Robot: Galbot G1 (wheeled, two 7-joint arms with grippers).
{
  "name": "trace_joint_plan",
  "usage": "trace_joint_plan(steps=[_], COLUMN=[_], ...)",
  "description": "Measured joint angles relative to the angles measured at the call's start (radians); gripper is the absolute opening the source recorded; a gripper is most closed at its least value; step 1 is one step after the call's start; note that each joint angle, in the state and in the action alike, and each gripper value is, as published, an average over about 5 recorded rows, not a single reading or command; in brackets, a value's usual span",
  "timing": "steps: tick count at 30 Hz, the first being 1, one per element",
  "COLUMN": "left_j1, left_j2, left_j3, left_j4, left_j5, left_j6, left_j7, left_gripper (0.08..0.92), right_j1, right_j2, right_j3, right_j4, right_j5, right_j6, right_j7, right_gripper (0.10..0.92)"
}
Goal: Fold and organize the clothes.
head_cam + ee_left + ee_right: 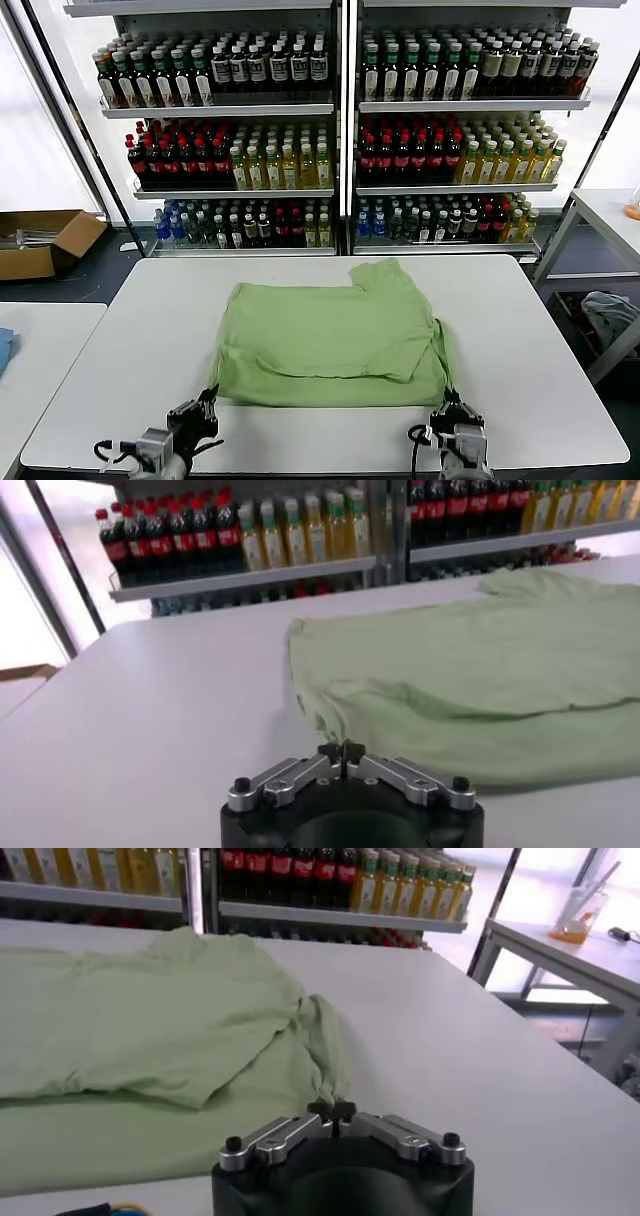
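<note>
The white rectangular worktop [120, 330] is covered at its middle by the partly folded light green soft-fabric shirt [330, 340]. At the shirt's near corners, the left pincer [208, 405] and right pincer [452, 408] are pressed together, holding the fabric. Loose layers could be dragged askew by a shallow pinch.

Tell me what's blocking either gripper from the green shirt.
Nothing visible. The shut left gripper touches the shirt's near left corner; the shut right gripper sits at its near right corner.
</note>
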State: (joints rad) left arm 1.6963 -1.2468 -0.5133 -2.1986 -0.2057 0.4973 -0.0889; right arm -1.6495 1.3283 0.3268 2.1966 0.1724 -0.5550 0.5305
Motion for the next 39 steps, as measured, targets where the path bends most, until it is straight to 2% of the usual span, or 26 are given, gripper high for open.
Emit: trace_joint_plan(steps=[3,6,16,24,29,39], left_j1=[0.053,0.093,0.135,0.092,0.048,-0.040], left_j2=[-0.006,-0.014,-0.062,-0.075,-0.071,-0.072], left_j3=[0.000,0.002,0.022,0.004,-0.012,-0.015], left_j4=[-0.021,-0.045,-0.138,-0.148,-0.145,-0.112], left_j5=[0.019,0.034,0.059,0.052,0.033,-0.009], left_j6=[-0.009,-0.014,-0.014,0.001,0.020,0.051], left_j7=[-0.001,-0.002,-0.012,-0.012,-0.011,-0.011], left_gripper=[0.101,0.166,0.460,0.702,0.809,0.823], right_j1=[-0.041,-0.076,-0.091,-0.013,0.046,0.176], right_j2=[-0.003,-0.002,0.012,0.023,0.027,0.045], right_j3=[-0.004,-0.011,-0.034,-0.040,-0.042,-0.046], right_j4=[0.021,0.050,0.090,0.040,-0.003,-0.098], right_j5=[-0.015,-0.035,-0.095,-0.116,-0.124,-0.133], right_j6=[0.005,0.013,0.015,-0.008,-0.015,-0.024], right_j7=[0.001,-0.002,-0.020,-0.030,-0.034,-0.034], right_gripper=[0.180,0.266,0.587,0.788,0.821,0.823])
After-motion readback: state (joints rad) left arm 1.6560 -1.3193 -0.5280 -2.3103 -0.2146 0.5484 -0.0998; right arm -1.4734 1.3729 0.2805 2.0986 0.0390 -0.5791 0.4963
